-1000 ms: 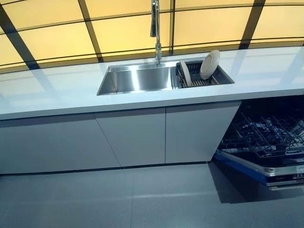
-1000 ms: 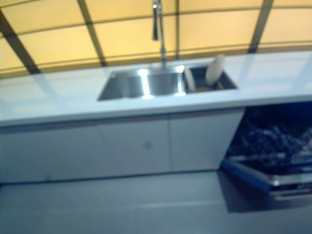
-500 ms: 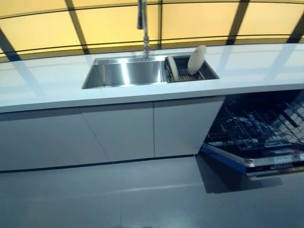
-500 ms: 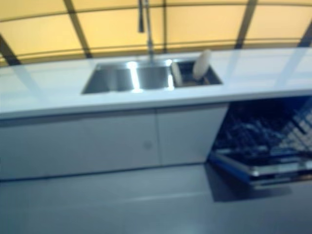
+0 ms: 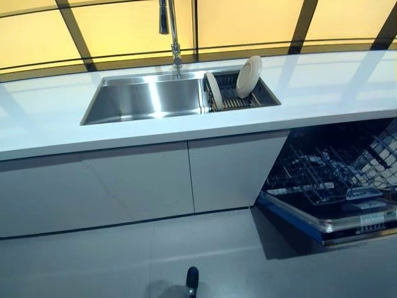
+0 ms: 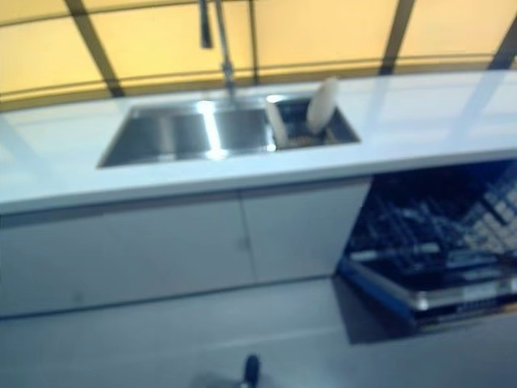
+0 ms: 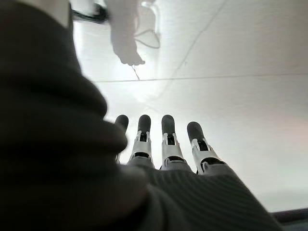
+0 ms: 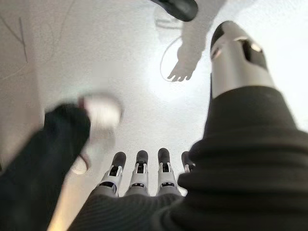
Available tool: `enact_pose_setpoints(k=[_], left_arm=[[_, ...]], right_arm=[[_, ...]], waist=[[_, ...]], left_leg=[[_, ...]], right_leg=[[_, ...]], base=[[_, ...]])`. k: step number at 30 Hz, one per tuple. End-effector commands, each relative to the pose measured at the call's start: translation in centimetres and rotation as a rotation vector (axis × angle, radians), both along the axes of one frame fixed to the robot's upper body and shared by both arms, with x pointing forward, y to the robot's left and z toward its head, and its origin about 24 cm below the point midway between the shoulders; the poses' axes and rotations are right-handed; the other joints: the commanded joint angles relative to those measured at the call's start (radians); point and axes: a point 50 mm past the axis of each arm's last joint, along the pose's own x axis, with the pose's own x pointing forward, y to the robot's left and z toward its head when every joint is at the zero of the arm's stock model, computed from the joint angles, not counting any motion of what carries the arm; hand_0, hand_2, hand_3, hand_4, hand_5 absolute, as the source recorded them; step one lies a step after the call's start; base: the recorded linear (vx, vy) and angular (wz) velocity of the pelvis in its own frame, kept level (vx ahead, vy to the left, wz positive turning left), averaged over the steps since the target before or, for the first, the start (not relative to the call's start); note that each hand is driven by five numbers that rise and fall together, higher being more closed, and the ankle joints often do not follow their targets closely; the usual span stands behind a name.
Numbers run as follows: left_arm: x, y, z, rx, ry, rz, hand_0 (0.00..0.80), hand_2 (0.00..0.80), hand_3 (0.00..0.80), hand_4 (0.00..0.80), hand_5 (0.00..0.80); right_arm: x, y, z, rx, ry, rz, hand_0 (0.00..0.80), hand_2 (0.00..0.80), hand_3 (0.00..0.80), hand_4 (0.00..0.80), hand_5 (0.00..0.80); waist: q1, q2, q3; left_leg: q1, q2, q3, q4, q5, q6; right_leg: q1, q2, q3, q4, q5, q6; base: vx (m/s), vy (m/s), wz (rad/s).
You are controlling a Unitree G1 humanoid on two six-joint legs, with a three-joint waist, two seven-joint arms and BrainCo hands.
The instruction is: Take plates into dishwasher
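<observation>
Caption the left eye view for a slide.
Two plates stand in the sink's drying rack; the dishwasher sits open below the counter, its racks holding no plates.

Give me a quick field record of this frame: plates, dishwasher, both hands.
plates: two, standing on edge in the dish rack in the right part of the sink; larger plate leaning, smaller plate to its left
dishwasher: open under the counter's right end, lower rack pulled out, no plates seen in it
left hand: open, fingers straight, holds nothing
right hand: open, fingers straight, holds nothing
task status: no plate picked up yet
</observation>
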Motion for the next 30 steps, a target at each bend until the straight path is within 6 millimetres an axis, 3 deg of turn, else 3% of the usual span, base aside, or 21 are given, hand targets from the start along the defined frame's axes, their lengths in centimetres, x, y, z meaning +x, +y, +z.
enact_pose_setpoints(k=[1, 5, 10, 15, 17, 19, 21, 22, 24, 26, 27, 28, 30], left_arm=[[4.0, 0.8, 1.0, 0.041, -0.118, -0.037, 0.0, 0.0, 0.0, 0.0, 0.0], [5.9, 0.0, 1.3, 0.005, -0.179, -0.094, 0.0, 0.0, 0.0, 0.0, 0.0], [5.2, -0.4, 0.9, -0.01, -0.15, -0.117, 0.0, 0.0, 0.0, 0.0, 0.0], [4.5, -0.1, 0.8, 0.001, -0.13, -0.114, 0.0, 0.0, 0.0, 0.0, 0.0], [4.6, -0.1, 0.8, 0.001, -0.135, -0.126, 0.0, 0.0, 0.0, 0.0, 0.0], [4.7, -0.1, 0.8, -0.001, -0.141, -0.129, 0.0, 0.0, 0.0, 0.0, 0.0], [5.1, -0.1, 0.9, -0.001, -0.147, -0.143, 0.0, 0.0, 0.0, 0.0, 0.0], [5.4, -0.1, 1.0, -0.003, -0.151, -0.155, 0.0, 0.0, 0.0, 0.0, 0.0], [5.7, -0.1, 1.0, 0.0, -0.149, -0.181, 0.0, 0.0, 0.0, 0.0, 0.0], [5.8, 0.0, 1.1, 0.008, -0.14, -0.198, 0.0, 0.0, 0.0, 0.0, 0.0], [5.7, 0.0, 1.1, 0.009, -0.138, -0.199, 0.0, 0.0, 0.0, 0.0, 0.0], [5.7, 0.1, 1.1, 0.01, -0.134, -0.199, 0.0, 0.0, 0.0, 0.0, 0.0], [5.4, 0.3, 1.1, 0.016, -0.125, -0.194, 0.0, 0.0, 0.0, 0.0, 0.0]], right_arm=[[1.0, -1.4, 0.6, -0.031, -0.042, 0.036, 0.0, 0.0, 0.0, 0.0, 0.0], [2.0, -1.4, 0.8, -0.022, -0.082, 0.037, 0.0, 0.0, 0.0, 0.0, 0.0], [2.1, -1.1, 0.8, -0.016, -0.092, 0.035, 0.0, 0.0, 0.0, 0.0, 0.0], [1.6, -0.7, 0.5, -0.002, -0.061, 0.072, 0.0, 0.0, 0.0, 0.0, 0.0], [1.5, -0.6, 0.5, -0.004, -0.05, 0.1, 0.0, 0.0, 0.0, 0.0, 0.0], [1.7, -0.5, 0.5, -0.006, -0.048, 0.107, 0.0, 0.0, 0.0, 0.0, 0.0], [1.8, -0.5, 0.5, -0.006, -0.042, 0.115, 0.0, 0.0, 0.0, 0.0, 0.0], [1.6, -0.4, 0.4, -0.008, -0.043, 0.103, 0.0, 0.0, 0.0, 0.0, 0.0], [1.1, -0.5, 0.4, -0.008, -0.047, 0.066, 0.0, 0.0, 0.0, 0.0, 0.0], [1.0, -0.7, 0.4, 0.005, -0.056, 0.034, 0.0, 0.0, 0.0, 0.0, 0.0], [1.2, -0.8, 0.5, 0.006, -0.065, 0.037, 0.0, 0.0, 0.0, 0.0, 0.0], [1.4, -0.9, 0.5, 0.005, -0.077, 0.04, 0.0, 0.0, 0.0, 0.0, 0.0], [1.7, -0.9, 0.6, 0.015, -0.096, 0.033, 0.0, 0.0, 0.0, 0.0, 0.0]], waist=[[0.022, 0.021, -0.049], [0.033, 0.022, -0.057], [0.044, 0.008, -0.072], [0.044, -0.012, -0.099], [0.045, -0.016, -0.111], [0.043, -0.017, -0.119], [0.038, -0.018, -0.13], [0.03, -0.021, -0.132], [0.01, -0.024, -0.129], [0.004, -0.004, -0.121], [0.006, 0.017, -0.113], [0.013, 0.035, -0.101], [0.019, 0.037, -0.092]], left_leg=[[-0.114, 0.007, -0.006, 0.073, -0.138, -0.039], [-0.164, 0.007, -0.008, 0.077, -0.135, -0.039], [-0.162, 0.005, -0.011, 0.083, -0.163, -0.021], [-0.129, -0.025, -0.034, 0.121, -0.221, 0.027], [-0.093, -0.051, -0.044, 0.115, -0.24, 0.056], [-0.063, -0.068, -0.049, 0.093, -0.241, 0.071], [-0.021, -0.093, -0.062, 0.046, -0.237, 0.094], [0.001, -0.109, -0.076, 0.023, -0.237, 0.109], [0.027, -0.124, -0.091, 0.015, -0.234, 0.118], [0.045, -0.095, -0.072, 0.024, -0.234, 0.106], [0.06, -0.065, -0.057, 0.022, -0.229, 0.093], [0.071, -0.037, -0.051, 0.026, -0.228, 0.079], [0.081, -0.031, -0.05, 0.039, -0.248, 0.07]], right_leg=[[-0.015, -0.024, -0.076, 0.051, 0.024, 0.025], [-0.015, -0.021, -0.076, -0.043, 0.05, 0.025], [-0.007, -0.045, -0.091, -0.077, 0.075, 0.053], [-0.009, -0.083, -0.085, -0.016, 0.098, 0.1], [-0.029, -0.121, -0.091, 0.081, 0.173, 0.125], [-0.048, -0.147, -0.091, 0.16, 0.231, 0.13], [-0.111, -0.184, -0.076, 0.333, 0.313, 0.136], [-0.169, -0.193, -0.047, 0.451, 0.331, 0.14], [-0.267, -0.166, 0.013, 0.575, 0.356, 0.137], [-0.366, -0.148, 0.01, 0.518, 0.314, 0.116], [-0.388, -0.121, -0.002, 0.43, 0.272, 0.1], [-0.387, -0.09, -0.015, 0.232, 0.27, 0.099], [-0.416, -0.062, -0.001, -0.028, 0.358, 0.136]], base=[[0.14, 0.005, -0.11], [0.141, 0.019, 0.02], [0.216, 0.069, -0.04], [0.306, 0.171, 0.02], [0.363, 0.284, 0.14], [0.287, 0.248, 0.17], [0.247, 0.249, 0.12], [0.206, 0.205, 0.09], [0.166, 0.126, 0.26], [0.11, 0.037, 0.55], [0.074, -0.081, 0.28], [0.071, -0.131, 0.09], [0.083, -0.151, -0.2]])
